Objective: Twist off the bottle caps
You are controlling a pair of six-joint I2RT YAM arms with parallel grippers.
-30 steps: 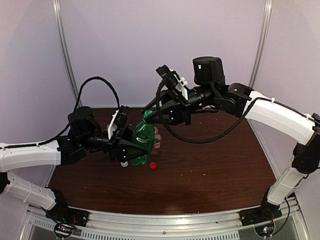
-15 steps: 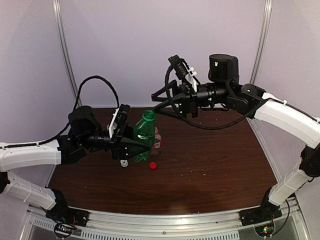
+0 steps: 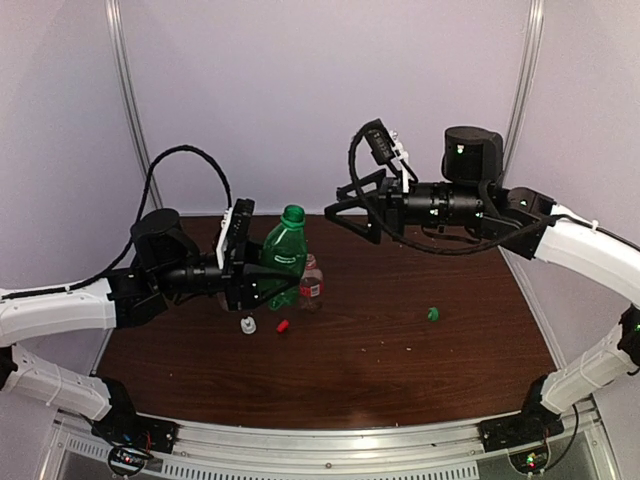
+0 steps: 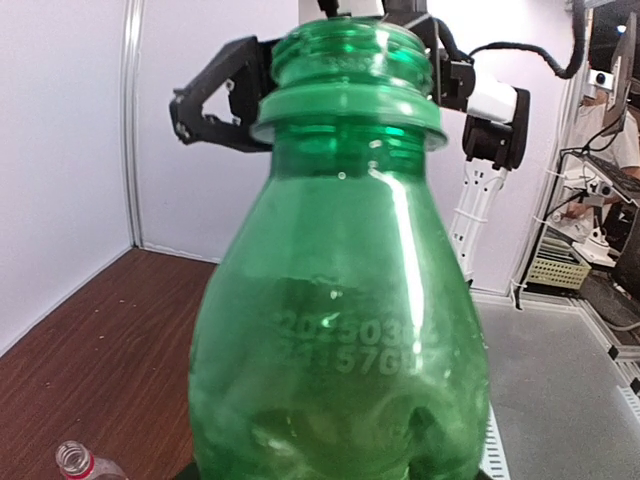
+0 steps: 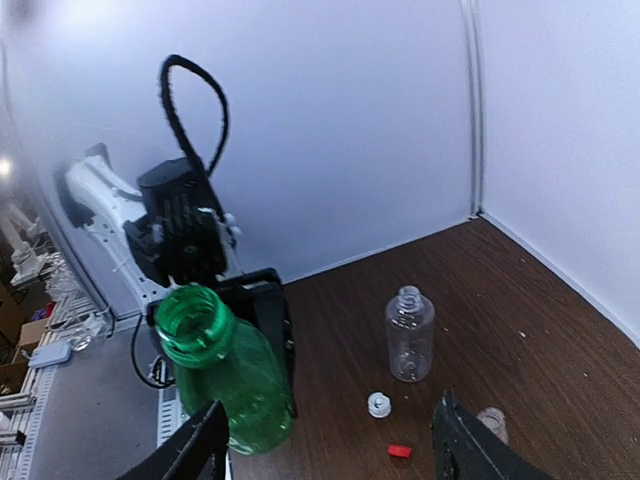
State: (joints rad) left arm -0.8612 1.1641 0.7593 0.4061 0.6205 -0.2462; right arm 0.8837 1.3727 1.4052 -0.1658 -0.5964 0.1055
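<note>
My left gripper (image 3: 268, 283) is shut on the body of a green bottle (image 3: 284, 256), which fills the left wrist view (image 4: 340, 330). The bottle's threaded neck is bare. A green cap (image 3: 432, 314) lies on the table to the right. By the bottle's foot lie a red cap (image 3: 283, 326) and a white nozzle cap (image 3: 247, 324), both also in the right wrist view as the red cap (image 5: 399, 451) and the white cap (image 5: 378, 404). My right gripper (image 3: 345, 205) hangs open, up and right of the neck, with nothing between its fingers (image 5: 190, 455).
A small clear bottle (image 3: 312, 283) without a cap stands just right of the green one. The right wrist view shows a clear bottle (image 5: 410, 335) upright and another open bottle neck (image 5: 490, 422) near the right finger. The walls close off the table's back and sides.
My right gripper has opened and drawn back up and to the right, off the green bottle's neck. The green cap now lies on the table. The red cap has shifted left.
</note>
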